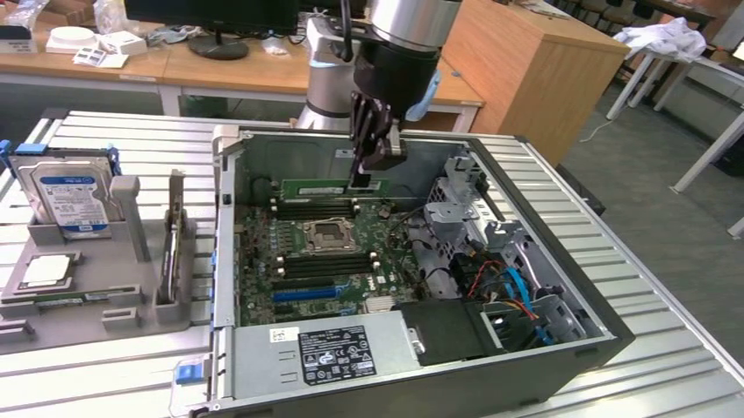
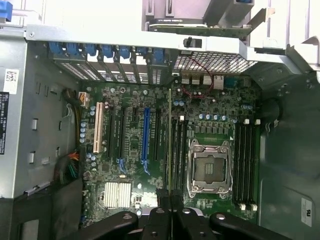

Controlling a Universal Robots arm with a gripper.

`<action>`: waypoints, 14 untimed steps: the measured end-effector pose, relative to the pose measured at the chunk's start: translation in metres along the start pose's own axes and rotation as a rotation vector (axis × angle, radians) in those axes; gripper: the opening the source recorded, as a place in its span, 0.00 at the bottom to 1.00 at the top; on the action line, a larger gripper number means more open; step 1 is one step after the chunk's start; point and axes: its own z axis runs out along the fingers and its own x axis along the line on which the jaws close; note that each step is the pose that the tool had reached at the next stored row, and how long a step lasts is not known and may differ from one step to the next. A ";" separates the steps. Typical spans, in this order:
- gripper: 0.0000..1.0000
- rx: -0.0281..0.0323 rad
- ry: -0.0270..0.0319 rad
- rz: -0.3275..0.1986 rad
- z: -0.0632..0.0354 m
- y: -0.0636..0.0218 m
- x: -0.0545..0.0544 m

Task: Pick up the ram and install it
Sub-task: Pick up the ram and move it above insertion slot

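The gripper (image 1: 365, 177) hangs just above the centre of the exterior view, inside the open computer case (image 1: 228, 261), with the dark arm rising out of the frame's top edge. Its fingers are clamped together on the ram (image 1: 314, 185), a long thin green stick held level by one end. The rest of the stick reaches toward the exterior view's left. The ram is held high over the near bank of black memory slots (image 1: 314, 207), away from the case's back wall. Its lower edge is well above the slots.

In the wrist view the gripper (image 2: 167, 199) pinches the ram (image 2: 170, 140), which shows edge-on as a thin line. It runs parallel to the black memory slots (image 2: 179, 150) just beside the empty CPU socket (image 2: 207, 167).

In the exterior view the CPU socket (image 1: 329, 233) lies at the middle of the motherboard (image 1: 261, 261). The labelled power supply (image 1: 331, 353) fills the case's near end at lower centre.

At the exterior view's left, a grey holder (image 1: 131, 300) stands on the slatted metal table (image 1: 104, 131). It carries a blue-labelled hard drive (image 1: 68, 196) upright and a square silver processor chip (image 1: 47, 272) lying flat, both well apart from the gripper.
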 end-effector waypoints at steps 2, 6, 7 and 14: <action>0.12 0.0000 0.0000 0.000 0.0037 -0.0002 0.000; 0.12 0.0000 0.0000 0.000 0.0108 -0.0007 0.000; 0.12 0.0000 -0.0001 0.000 0.0119 -0.0007 0.000; 0.12 -0.0002 -0.0001 0.000 0.0117 -0.0051 0.001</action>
